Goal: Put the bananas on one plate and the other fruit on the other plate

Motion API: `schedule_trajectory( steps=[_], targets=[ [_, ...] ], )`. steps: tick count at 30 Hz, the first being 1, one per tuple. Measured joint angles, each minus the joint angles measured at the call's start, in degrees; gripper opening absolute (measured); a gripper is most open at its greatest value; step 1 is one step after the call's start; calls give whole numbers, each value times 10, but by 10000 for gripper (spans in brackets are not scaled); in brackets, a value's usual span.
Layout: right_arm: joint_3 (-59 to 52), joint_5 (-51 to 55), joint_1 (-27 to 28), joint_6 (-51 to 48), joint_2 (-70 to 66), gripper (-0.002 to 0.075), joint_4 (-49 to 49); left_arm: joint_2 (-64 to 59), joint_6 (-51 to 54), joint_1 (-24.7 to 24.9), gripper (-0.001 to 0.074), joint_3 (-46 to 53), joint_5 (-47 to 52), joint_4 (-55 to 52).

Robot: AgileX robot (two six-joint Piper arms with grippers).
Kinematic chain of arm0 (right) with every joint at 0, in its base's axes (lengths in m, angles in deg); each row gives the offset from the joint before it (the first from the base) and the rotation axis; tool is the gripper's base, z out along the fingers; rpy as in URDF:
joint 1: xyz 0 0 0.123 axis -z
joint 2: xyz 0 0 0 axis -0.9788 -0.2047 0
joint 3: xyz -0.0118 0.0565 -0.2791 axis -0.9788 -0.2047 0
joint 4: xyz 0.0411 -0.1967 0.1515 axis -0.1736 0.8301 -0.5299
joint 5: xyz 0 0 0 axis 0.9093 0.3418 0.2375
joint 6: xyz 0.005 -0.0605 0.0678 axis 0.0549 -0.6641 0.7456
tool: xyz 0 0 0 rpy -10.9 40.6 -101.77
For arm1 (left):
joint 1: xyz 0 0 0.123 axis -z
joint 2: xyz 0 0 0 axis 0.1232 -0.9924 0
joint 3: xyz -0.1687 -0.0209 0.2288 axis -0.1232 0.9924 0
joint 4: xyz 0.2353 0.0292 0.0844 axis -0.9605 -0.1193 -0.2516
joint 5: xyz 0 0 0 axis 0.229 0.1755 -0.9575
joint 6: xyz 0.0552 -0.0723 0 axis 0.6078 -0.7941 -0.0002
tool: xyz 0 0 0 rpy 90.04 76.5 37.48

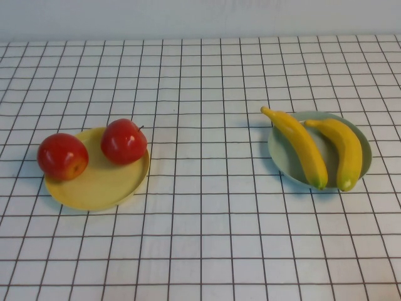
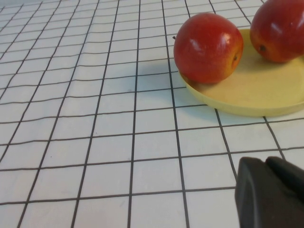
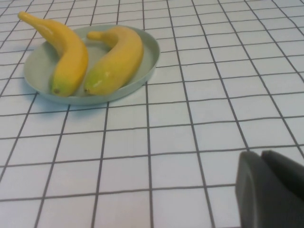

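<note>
So both bananas (image 1: 319,147) are sitting on the blue-green plate (image 1: 362,141), over at about 3 o'clock on the counter (image 1: 207,219) in the high view. They lie side by side, nearly touching at the greenish tips, and the left one's stem end pokes out past the rim toward 11 o'clock. The two apples (image 1: 94,149) are on the yellow plate (image 1: 100,188) at roughly 9 o'clock. One apple sits up at the plate's 1 o'clock edge, the other hangs over the rim at about 10 o'clock, and they're close but not touching.

Neither arm shows up in the high view at all. The left gripper (image 2: 270,192) only shows as a dark tip in the corner of its wrist camera, held low over bare checkered counter, just short of the yellow plate, fingers pressed together with nothing in them. The right gripper (image 3: 271,190) is in the same kind of pose, low over the grid, a little back from the blue-green plate, also closed up and empty.
</note>
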Motion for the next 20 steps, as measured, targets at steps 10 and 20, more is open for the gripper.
schedule_trajectory(
  steps=[10,20],
  targets=[
    [0,0,0,-14,0,-14,-8,0,0,0,-1,0,0,0],
    [0,1,0,-14,0,-14,-17,0,0,0,-2,0,0,0]
  ],
)
